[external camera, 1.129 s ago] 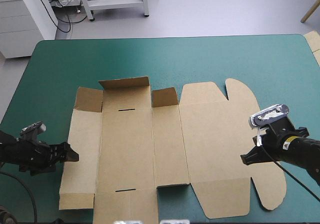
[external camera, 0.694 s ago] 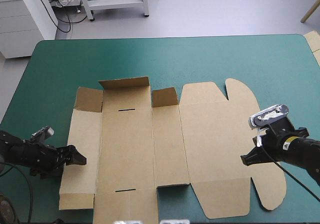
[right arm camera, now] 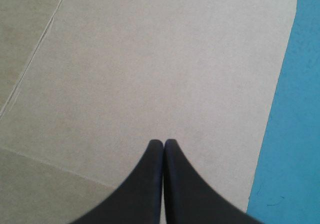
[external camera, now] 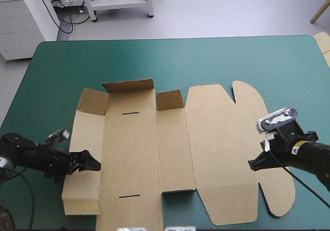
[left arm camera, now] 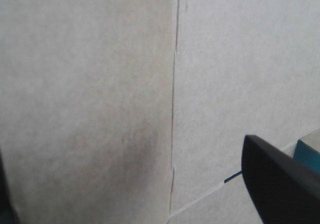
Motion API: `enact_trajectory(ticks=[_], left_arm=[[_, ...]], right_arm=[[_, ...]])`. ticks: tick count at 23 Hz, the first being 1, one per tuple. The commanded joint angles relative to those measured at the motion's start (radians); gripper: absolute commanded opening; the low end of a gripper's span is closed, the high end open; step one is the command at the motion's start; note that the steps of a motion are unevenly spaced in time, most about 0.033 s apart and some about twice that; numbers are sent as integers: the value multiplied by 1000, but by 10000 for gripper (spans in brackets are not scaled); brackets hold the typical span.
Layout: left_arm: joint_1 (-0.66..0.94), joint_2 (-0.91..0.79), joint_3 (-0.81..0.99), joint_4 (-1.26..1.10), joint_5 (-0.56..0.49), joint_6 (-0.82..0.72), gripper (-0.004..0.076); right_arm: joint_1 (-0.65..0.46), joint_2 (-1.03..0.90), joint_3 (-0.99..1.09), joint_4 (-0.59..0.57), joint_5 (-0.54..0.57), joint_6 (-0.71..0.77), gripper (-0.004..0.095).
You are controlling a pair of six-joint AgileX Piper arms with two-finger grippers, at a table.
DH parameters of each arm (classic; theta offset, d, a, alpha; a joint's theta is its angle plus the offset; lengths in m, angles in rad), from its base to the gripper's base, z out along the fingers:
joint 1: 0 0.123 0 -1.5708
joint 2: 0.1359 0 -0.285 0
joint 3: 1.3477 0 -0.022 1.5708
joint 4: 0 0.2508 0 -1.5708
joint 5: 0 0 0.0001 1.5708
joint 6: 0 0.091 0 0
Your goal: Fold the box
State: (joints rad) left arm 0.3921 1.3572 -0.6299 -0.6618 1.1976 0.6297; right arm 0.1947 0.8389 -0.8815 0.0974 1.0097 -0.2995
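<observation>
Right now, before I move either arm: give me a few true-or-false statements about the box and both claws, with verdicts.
1. The box lies spread out as a sheet, not yet a tray. True.
2. The right claw is open. False: its fingers meet in one point.
3. The left claw is open around the box's left panel. True.
4. The right claw is clear of the box. False: it is over the box's rounded right flap.
</observation>
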Motion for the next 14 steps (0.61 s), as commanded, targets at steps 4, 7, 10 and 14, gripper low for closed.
enact_trajectory(ticks=[4,7,10,14], left_arm=[[-17,-2,13,-8,66,-11,576],[-17,-2,13,-12,66,-11,419],[-17,-2,13,-12,56,-8,222],[-17,-2,13,-22,29,-8,29]], right_arm=[[-8,-7,-26,7,-41,-8,-21],[-8,-7,-26,7,-41,-8,-21],[-8,-7,-26,7,-41,-8,-21],[-8,-7,-26,7,-41,-8,-21]])
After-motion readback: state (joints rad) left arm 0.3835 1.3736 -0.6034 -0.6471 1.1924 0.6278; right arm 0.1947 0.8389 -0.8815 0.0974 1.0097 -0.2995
